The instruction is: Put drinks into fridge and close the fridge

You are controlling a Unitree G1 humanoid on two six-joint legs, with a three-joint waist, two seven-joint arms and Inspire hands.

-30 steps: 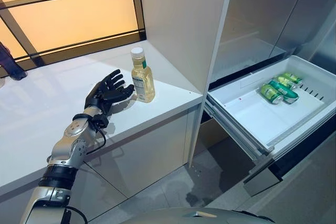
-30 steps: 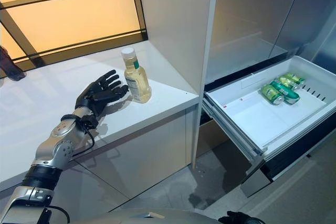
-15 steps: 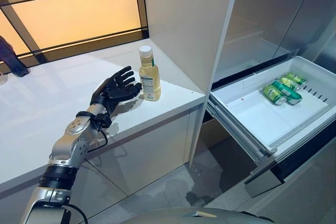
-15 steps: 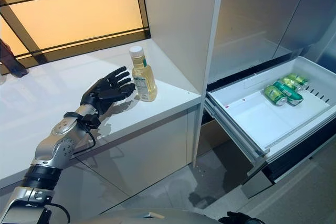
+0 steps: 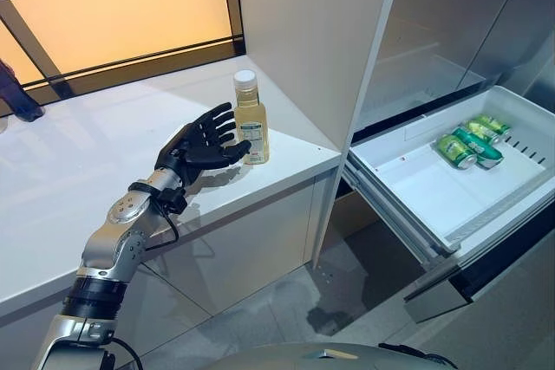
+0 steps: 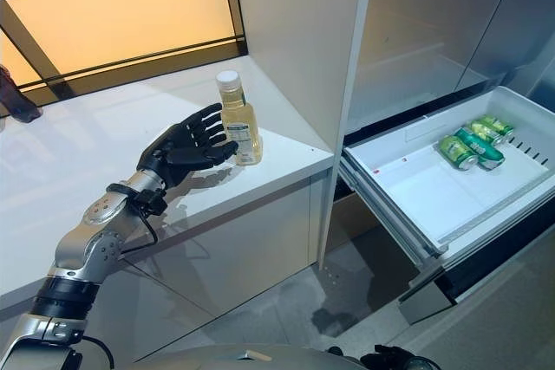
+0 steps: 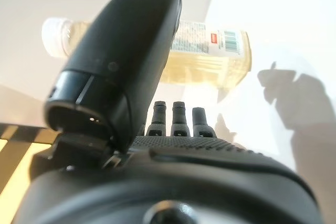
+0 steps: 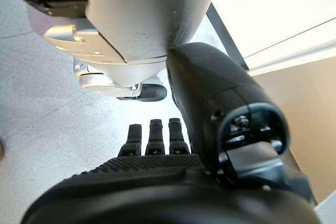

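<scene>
Bottle (image 5: 251,119) of yellow drink is standing upright on the white counter (image 5: 69,179) — the left hand (image 5: 198,146) is reaching beside it, fingers spread wide, not gripping.

A white counter (image 5: 69,179) runs along the left, with plain white cabinet fronts (image 5: 251,244) below it and a wide window (image 5: 113,15) behind it, its panes glowing warm amber between dark frame bars. At the counter's right end a tall white panel (image 5: 303,32) rises, and right of it stand grey, softly reflective doors (image 5: 451,15). The floor (image 5: 286,318) near the cabinets is pale grey tile with thin joints, and a dark object (image 5: 16,97) sits at the far left edge of the counter
</scene>
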